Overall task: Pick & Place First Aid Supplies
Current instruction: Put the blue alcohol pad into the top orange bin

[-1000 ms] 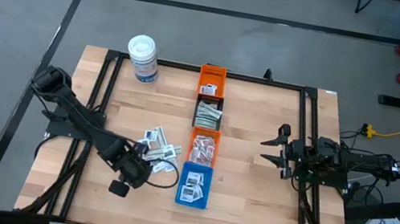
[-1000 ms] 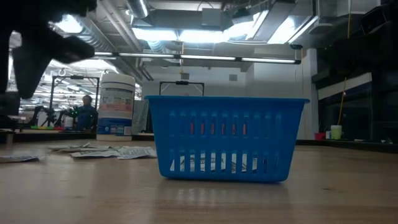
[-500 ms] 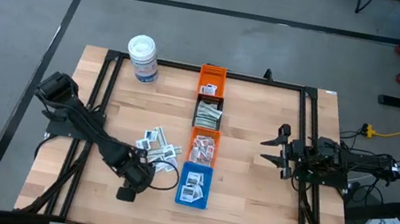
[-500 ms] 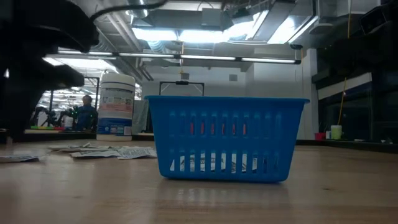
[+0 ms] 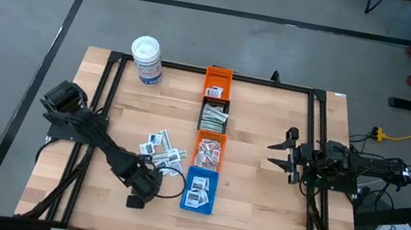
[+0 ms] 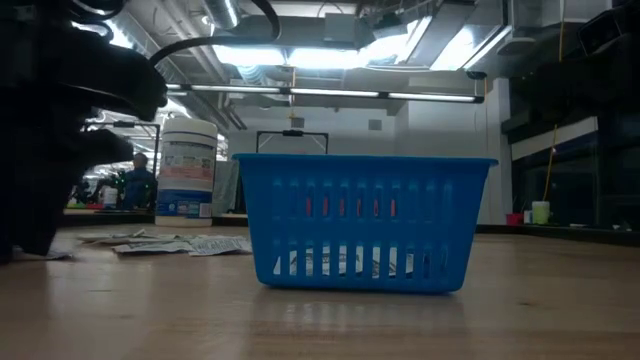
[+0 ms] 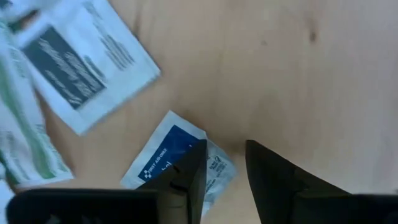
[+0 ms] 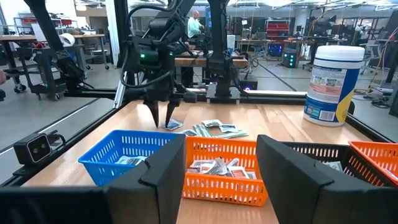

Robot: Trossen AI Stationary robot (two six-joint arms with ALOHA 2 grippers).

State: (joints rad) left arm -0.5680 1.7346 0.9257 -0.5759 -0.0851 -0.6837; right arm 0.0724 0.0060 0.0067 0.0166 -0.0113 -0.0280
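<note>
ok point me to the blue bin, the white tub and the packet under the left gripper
blue bin (image 6: 365, 222), low view, on its slatted front wall
white tub (image 5: 147, 60), high view, on its lid
blue-printed packet (image 7: 163, 157), left wrist view, on its blue print beside the fingertip
left gripper (image 7: 225, 163), left wrist view, midway between its fingertips

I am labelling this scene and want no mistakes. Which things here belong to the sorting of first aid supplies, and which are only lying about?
Belong to the job:
- small flat white packets loose on the wooden table
- blue-printed packet under the open left tool
- blue plastic bin, orange bins, black bin

Only lying about:
- white cylindrical tub with blue label
- right tool, waiting open
</note>
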